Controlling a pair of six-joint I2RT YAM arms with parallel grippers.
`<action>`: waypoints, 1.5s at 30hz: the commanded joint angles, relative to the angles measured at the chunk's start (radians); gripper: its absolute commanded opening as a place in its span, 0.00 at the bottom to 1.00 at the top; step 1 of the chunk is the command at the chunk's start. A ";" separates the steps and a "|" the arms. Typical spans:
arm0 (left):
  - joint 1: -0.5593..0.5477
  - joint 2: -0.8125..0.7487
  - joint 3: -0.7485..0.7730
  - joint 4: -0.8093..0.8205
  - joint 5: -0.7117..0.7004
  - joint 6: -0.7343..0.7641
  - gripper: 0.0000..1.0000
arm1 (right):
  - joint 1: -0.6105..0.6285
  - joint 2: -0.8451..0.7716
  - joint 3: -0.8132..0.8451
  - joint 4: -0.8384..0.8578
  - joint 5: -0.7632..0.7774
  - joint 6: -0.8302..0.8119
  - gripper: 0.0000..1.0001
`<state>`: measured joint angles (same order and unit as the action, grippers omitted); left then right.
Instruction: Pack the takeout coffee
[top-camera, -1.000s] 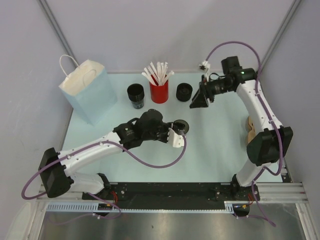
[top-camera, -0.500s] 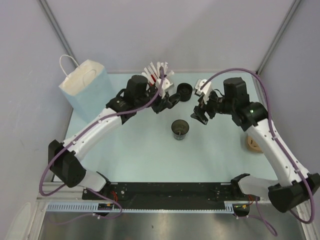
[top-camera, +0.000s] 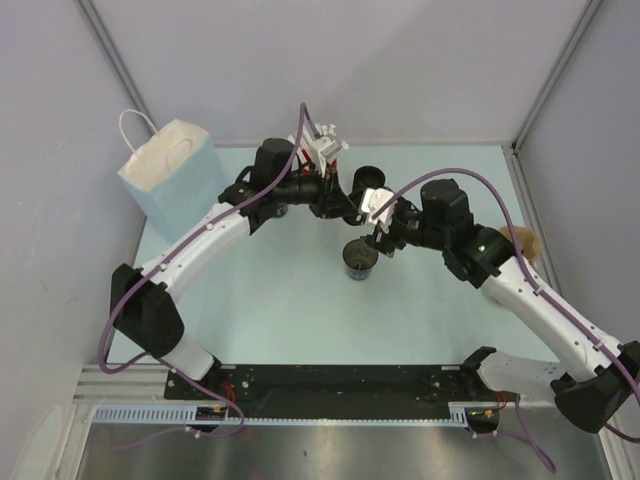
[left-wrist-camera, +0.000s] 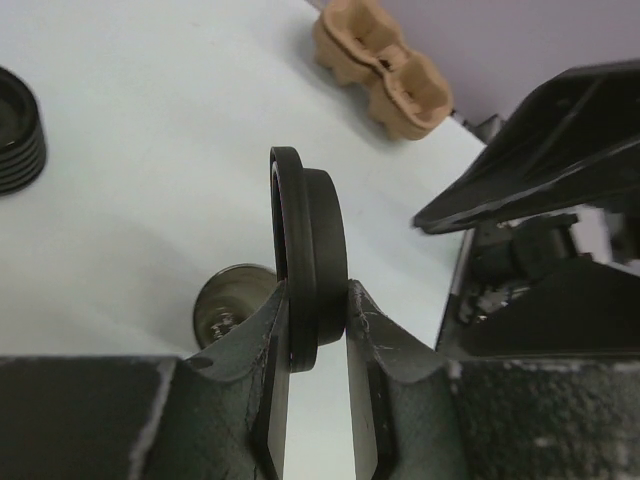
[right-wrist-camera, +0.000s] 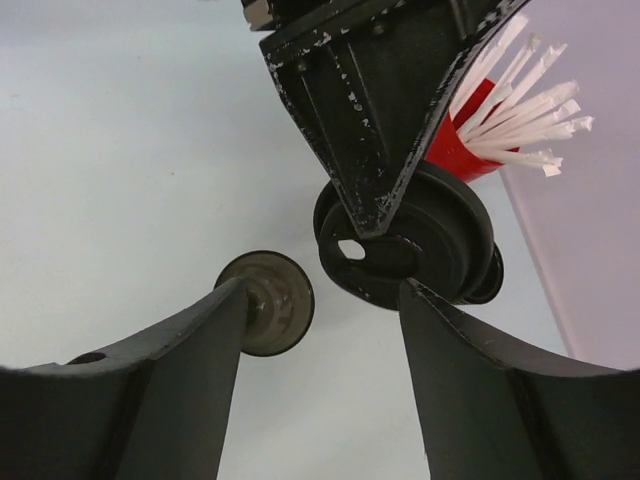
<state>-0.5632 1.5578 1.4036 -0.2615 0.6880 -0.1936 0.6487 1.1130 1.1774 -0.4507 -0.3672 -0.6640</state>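
Your left gripper (left-wrist-camera: 318, 300) is closed most of the way and pinches a black lid (left-wrist-camera: 310, 265) by its rim. The lid stands on edge between the two fingers, clear of the table (top-camera: 280, 300). Your right gripper (right-wrist-camera: 322, 290) is spread wide with nothing between its fingers. It faces the left gripper at close range, and the lid hangs just ahead of its fingertips without touching them. The coffee (top-camera: 360, 260) stands upright on the table near the middle, its top uncovered. From overhead it sits on the near side of the spot where the two grippers meet. In the right wrist view it shows in the gap beside the left finger and lower than the lid, with neither gripper touching it. A stack (left-wrist-camera: 15, 130) of black lids sits on the table behind the grippers, toward the back edge. The red cup (right-wrist-camera: 455, 150) with its white sticks (right-wrist-camera: 530, 100) is next to that stack, largely hidden from above by the left arm. The tan tray (left-wrist-camera: 385, 65) lies off at the right side of the table, well apart from the coffee and partly behind the right arm. The blue bag (top-camera: 175, 185) stands upright at the back left corner, well apart from both grippers.
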 joint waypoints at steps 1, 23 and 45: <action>0.014 -0.033 -0.014 0.103 0.108 -0.144 0.25 | 0.040 0.001 -0.024 0.060 0.056 -0.058 0.65; 0.031 -0.016 -0.017 0.102 0.123 -0.178 0.24 | 0.124 -0.024 -0.142 0.179 0.198 -0.190 0.50; 0.031 -0.008 -0.023 0.117 0.136 -0.187 0.25 | 0.140 0.042 -0.144 0.250 0.223 -0.174 0.38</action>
<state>-0.5362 1.5578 1.3861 -0.1829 0.7918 -0.3550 0.7780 1.1507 1.0283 -0.2546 -0.1577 -0.8421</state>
